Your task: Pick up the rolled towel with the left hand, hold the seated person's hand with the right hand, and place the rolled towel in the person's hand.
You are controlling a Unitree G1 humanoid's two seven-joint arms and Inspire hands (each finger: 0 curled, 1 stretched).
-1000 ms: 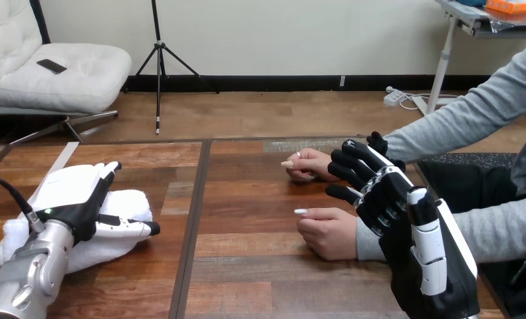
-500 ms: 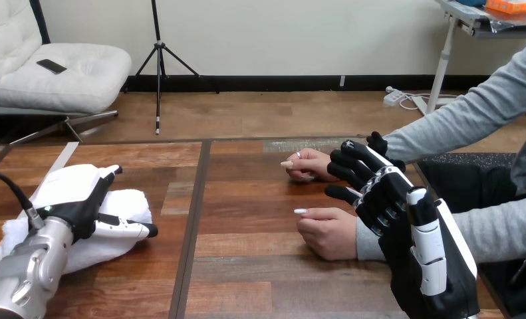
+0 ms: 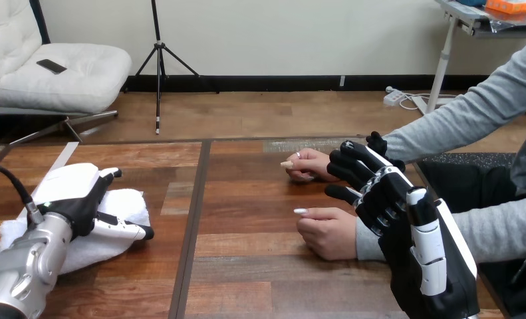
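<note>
The white rolled towel (image 3: pixel 130 203) lies on the wooden table at the left. My left hand (image 3: pixel 74 198) rests on top of it, its fingers stretched over the far side and its thumb lying straight along the near side. Both of the person's hands rest on the table at the right, the far hand (image 3: pixel 310 164) loosely curled and the near hand (image 3: pixel 326 232) in a loose fist. My right hand (image 3: pixel 382 193) hovers open above the near hand's wrist, between the two grey sleeves, with relaxed fingers pointing left. It is not curled round either hand.
A dark seam (image 3: pixel 193 212) runs front to back between the two table boards, with bare wood on both sides of it. The person's grey sleeves (image 3: pixel 499 226) reach in from the right edge.
My left hand has slid a little to the left and nearer over the towel. My right hand and the person's hands have stayed still.
</note>
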